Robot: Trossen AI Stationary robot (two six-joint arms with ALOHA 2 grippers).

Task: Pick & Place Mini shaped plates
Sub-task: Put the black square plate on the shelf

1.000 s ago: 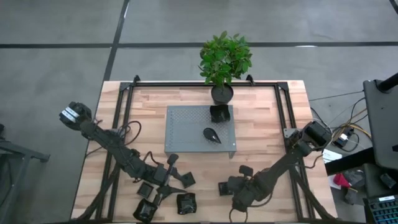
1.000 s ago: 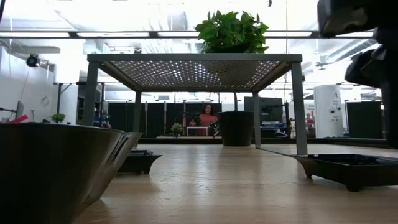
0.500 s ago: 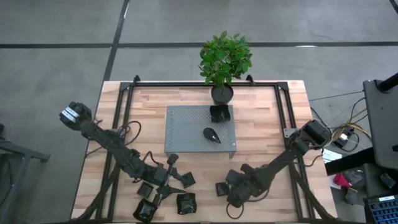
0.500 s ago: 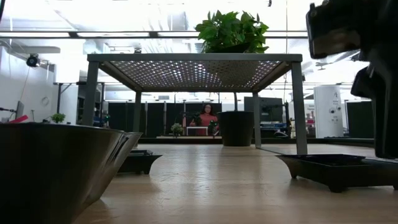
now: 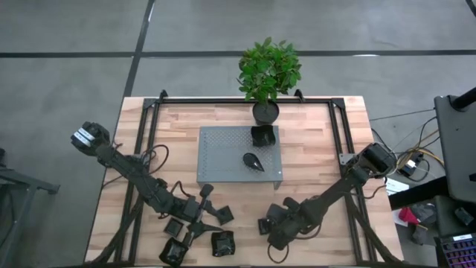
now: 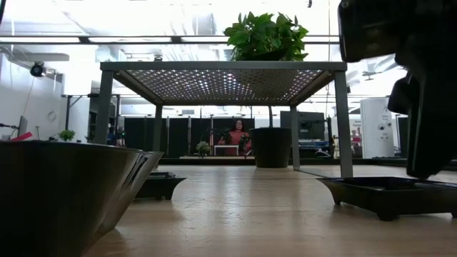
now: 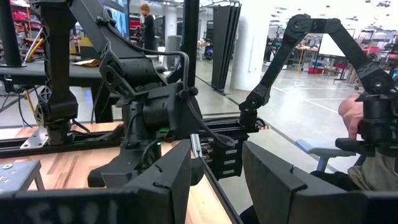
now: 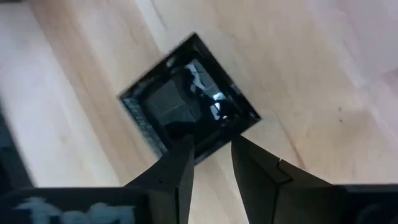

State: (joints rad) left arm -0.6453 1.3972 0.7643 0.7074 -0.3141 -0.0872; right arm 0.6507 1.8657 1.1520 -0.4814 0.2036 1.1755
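A square black mini plate (image 8: 189,102) lies flat on the wood near the table's front edge, right of the middle (image 5: 263,225). My right gripper (image 8: 211,155) points steeply down over its rim, open, with a fingertip at each side of a stretch of the edge. My left gripper (image 7: 217,177) is open and level at the front left, with nothing between its fingers. Several more black plates (image 5: 222,242) lie around it. Two plates, a squarish one (image 5: 262,136) and a teardrop one (image 5: 253,161), rest on the grey perforated platform (image 5: 223,152). My right gripper's fingertips (image 8: 185,144) stand at the square plate's edge (image 8: 211,144), coming from above at a slant. The plate lies flat on the table (image 6: 389,193). I cannot tell whether the fingers touch it.
A black plant pot (image 5: 265,112) with a green plant stands behind the platform at the far edge. A black frame rail (image 5: 245,99) runs around the table. In the low view a large dark plate (image 6: 64,193) fills the near left. A person's hand (image 7: 354,115) shows beyond the table.
My right gripper has moved a little toward the table's left edge and rolled about its own line. The square plate below it has slid a short way toward the left, staying flat on the wood, and has then kept still.
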